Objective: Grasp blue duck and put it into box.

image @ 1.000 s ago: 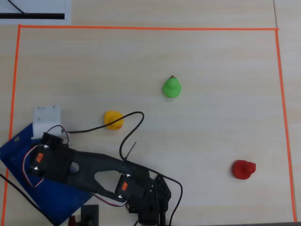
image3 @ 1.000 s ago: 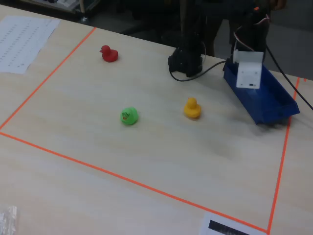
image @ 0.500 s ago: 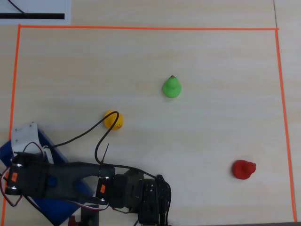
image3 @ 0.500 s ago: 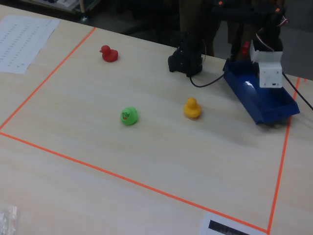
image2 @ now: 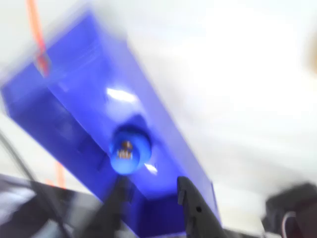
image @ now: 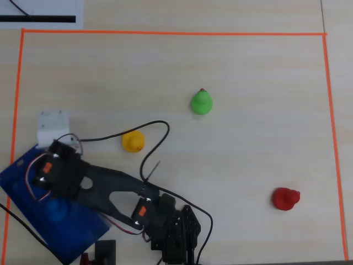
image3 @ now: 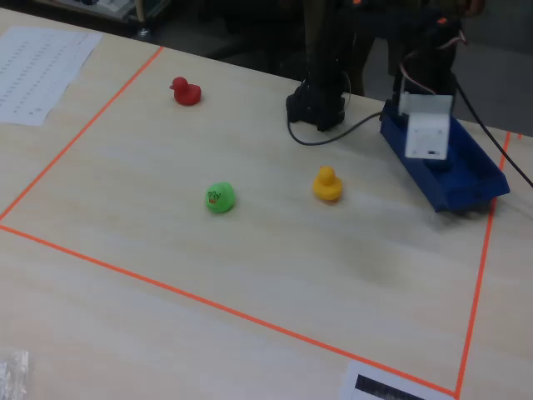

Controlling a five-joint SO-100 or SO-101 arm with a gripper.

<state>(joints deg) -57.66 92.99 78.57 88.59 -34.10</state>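
The blue duck point(image2: 129, 148) lies inside the dark blue box point(image2: 74, 89), just beyond my fingertips in the blurred wrist view. My gripper point(image2: 151, 181) is open and empty above the box, its two dark fingers apart and not touching the duck. In the overhead view the duck point(image: 55, 210) shows as a paler round spot in the box point(image: 83, 232) at the lower left, with my wrist point(image: 60, 171) over the box's far end. In the fixed view the box point(image3: 466, 179) stands at the right; the duck is hidden inside it.
A yellow duck point(image: 133, 141) sits just right of the box, a green duck point(image: 201, 102) at the middle, a red duck point(image: 285, 198) at the lower right. Orange tape point(image: 165, 33) frames the table. The arm base point(image: 176, 232) and a black cable point(image: 157, 146) lie at the front.
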